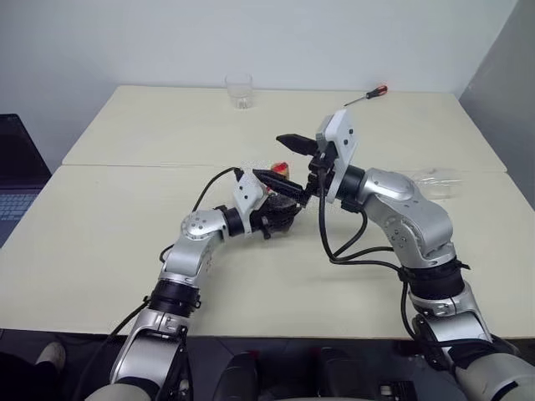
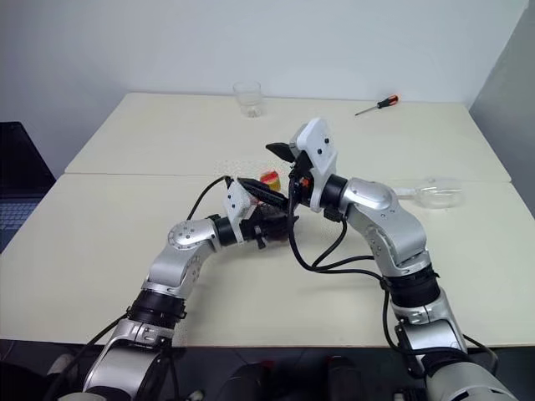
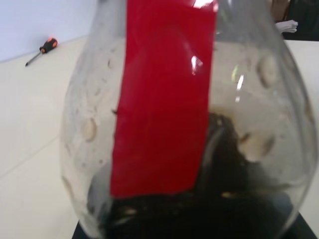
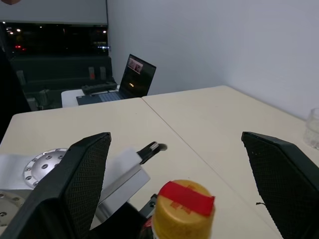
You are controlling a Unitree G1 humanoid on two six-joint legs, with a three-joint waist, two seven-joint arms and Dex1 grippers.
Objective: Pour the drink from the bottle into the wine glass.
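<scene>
Bottle (image 1: 281, 174) and grippers met near the middle of the pale table (image 1: 100, 242) in the left eye view: the left gripper (image 1: 280, 199) was clamped shut on the bottle's body, so that little more than its yellow cap with a red strip showed above the black fingers, while the right gripper (image 1: 303, 171) hung just above and beside the cap with its two fingers spread wide, holding nothing. A clear stemless tumbler (image 1: 239, 91) stood at the far edge, a screwdriver (image 1: 366, 94) with an orange-and-black handle lay further right along that edge, and the wine glass (image 1: 435, 181) lay on its side near the table's right edge, well apart from the bottle. The right eye view showed the same layout, with the cap between the two grippers. In the left wrist view the bottle's rounded clear body sat very close, a plain red label strip (image 3: 164, 94) running down it with no readable writing, and the drink (image 3: 199, 209) pooled dark at the bottom; the screwdriver lay on the table beyond. In the right wrist view the yellow cap (image 4: 183, 211), crossed by a blank piece of red tape, stood between the open fingers (image 4: 84, 174), touching neither; an open laptop (image 4: 130, 79) sat on a farther desk.
</scene>
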